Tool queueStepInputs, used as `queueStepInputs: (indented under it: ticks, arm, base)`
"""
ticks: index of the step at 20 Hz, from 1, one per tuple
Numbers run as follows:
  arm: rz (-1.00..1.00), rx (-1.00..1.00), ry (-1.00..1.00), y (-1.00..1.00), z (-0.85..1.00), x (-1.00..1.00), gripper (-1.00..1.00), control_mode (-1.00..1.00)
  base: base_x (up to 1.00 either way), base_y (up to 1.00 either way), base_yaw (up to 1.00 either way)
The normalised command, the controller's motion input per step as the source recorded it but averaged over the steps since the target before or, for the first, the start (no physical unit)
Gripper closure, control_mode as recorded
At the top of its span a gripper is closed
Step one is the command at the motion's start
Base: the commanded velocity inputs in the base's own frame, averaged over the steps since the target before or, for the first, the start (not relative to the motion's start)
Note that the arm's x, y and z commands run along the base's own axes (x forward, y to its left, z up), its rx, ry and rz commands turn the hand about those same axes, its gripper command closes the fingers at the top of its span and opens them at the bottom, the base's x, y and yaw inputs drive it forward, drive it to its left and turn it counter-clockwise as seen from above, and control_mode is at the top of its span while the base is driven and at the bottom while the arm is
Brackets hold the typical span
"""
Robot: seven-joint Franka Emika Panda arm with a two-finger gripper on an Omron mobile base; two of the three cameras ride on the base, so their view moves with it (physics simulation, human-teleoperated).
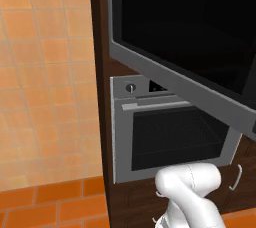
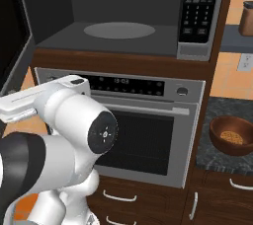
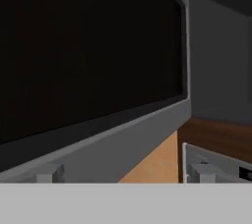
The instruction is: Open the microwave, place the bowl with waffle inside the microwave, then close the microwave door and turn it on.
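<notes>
Facing the swung-out microwave door [image 3: 88,61], the hand [image 3: 123,174] gapes; bowl with waffle [image 2: 232,135] waits right.

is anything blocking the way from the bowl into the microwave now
Nothing visible does. The door is swung open to the left, so the microwave cavity is exposed with a bare turntable. The bowl sits on the counter lower right, with no object between them.

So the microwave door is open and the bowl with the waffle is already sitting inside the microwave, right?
Not quite. The microwave door is open, but the bowl with the waffle is not inside yet. The right base view shows it on the dark counter to the right of the oven, and the microwave has just its round plate inside.
</notes>
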Motion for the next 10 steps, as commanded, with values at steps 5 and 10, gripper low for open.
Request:
queueStepInputs:
  ticks: [5,10]
  arm:
    - [0.00,0.00,0.00,0.94,0.00,0.00,-1.00,-1.00]
    - [0.03,0.00,0.05,0.90,0.00,-0.05,-1.00,-1.00]
  base:
    - [0.00,0.00,0.00]
    - [0.00,0.00,0.00]
